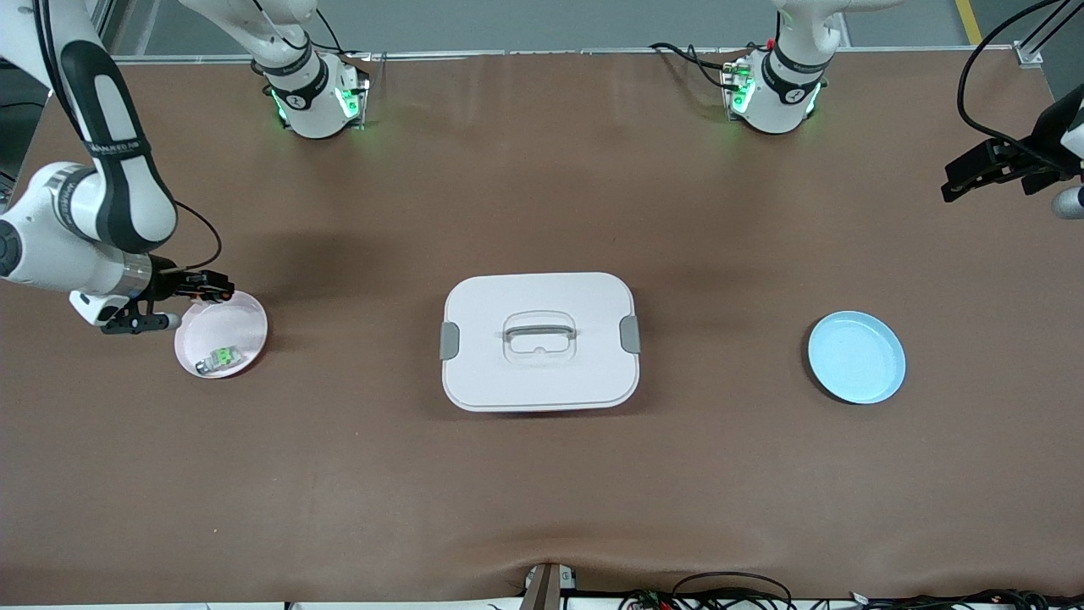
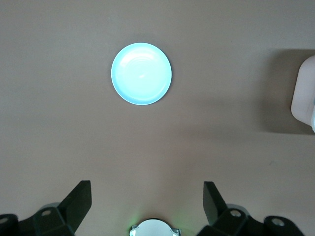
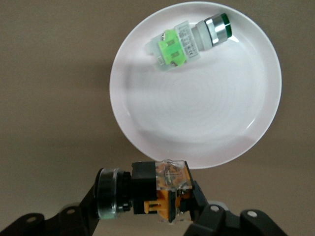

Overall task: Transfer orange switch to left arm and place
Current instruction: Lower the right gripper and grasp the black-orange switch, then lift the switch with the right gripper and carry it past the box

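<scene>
The orange switch [image 1: 215, 291] [image 3: 170, 179], black with an orange and clear end, is up in the air, with my right gripper [image 1: 203, 292] [image 3: 147, 196] shut on it. It hangs over the edge of the pink plate [image 1: 241, 322] [image 3: 197, 123] that faces the robots' bases. The white lidded box [image 1: 539, 341] [image 2: 305, 93] sits mid-table. My left gripper [image 1: 959, 180] [image 2: 146, 191] waits open and empty in the air at the left arm's end of the table.
A green-and-silver switch [image 1: 218, 359] [image 3: 189, 42] lies in the pink plate. A light-blue plate [image 1: 856, 357] [image 2: 141, 73] sits bare beside the box toward the left arm's end. Cables run along the table edge nearest the front camera.
</scene>
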Action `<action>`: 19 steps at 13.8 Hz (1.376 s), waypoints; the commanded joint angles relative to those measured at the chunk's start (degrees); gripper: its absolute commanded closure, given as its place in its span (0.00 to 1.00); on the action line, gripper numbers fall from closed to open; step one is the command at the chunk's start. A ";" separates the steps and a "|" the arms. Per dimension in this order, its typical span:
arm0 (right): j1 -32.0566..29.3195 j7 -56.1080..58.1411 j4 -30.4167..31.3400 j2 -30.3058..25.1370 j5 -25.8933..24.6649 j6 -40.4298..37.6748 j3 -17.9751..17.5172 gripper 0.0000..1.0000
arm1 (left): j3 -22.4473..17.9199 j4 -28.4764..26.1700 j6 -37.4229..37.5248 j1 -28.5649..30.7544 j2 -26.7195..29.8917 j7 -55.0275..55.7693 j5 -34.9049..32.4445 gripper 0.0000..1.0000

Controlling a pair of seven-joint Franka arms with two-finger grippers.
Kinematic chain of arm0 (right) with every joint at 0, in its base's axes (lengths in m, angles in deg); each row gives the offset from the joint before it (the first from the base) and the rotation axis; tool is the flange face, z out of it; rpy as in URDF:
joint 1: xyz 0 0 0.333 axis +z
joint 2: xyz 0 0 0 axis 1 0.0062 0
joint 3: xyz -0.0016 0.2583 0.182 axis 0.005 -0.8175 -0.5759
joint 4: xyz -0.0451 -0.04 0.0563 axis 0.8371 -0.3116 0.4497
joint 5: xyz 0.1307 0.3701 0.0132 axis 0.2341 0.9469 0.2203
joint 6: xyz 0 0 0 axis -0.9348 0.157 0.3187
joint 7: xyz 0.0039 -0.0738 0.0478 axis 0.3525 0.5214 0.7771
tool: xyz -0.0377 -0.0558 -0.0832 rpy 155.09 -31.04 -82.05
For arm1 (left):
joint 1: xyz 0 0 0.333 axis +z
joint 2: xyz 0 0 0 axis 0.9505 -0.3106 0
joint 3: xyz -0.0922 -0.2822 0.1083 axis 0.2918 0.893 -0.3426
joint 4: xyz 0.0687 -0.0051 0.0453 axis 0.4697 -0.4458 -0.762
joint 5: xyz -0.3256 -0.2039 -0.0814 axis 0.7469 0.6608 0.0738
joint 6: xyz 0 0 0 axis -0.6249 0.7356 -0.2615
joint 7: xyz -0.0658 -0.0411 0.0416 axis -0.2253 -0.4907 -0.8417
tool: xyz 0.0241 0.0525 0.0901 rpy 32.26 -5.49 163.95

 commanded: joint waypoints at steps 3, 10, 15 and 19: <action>8.47 -18.22 -2.50 -7.37 0.95 -14.14 0.16 0.75 | 0.11 0.75 0.66 0.20 -0.30 -1.63 -0.52 0.00; 25.26 -51.53 -15.15 -9.58 4.79 -32.18 -0.11 0.75 | 0.46 0.40 0.66 -0.15 -0.74 -1.28 -0.52 0.00; 37.21 -75.52 -21.48 -8.70 15.77 -30.70 -0.11 0.75 | 0.63 0.49 0.92 -0.15 -0.74 -1.28 -0.44 0.00; 44.07 -88.91 -24.66 -5.81 25.36 -22.54 -0.02 0.76 | 0.63 0.22 1.01 -0.15 -0.74 -1.37 -0.44 0.00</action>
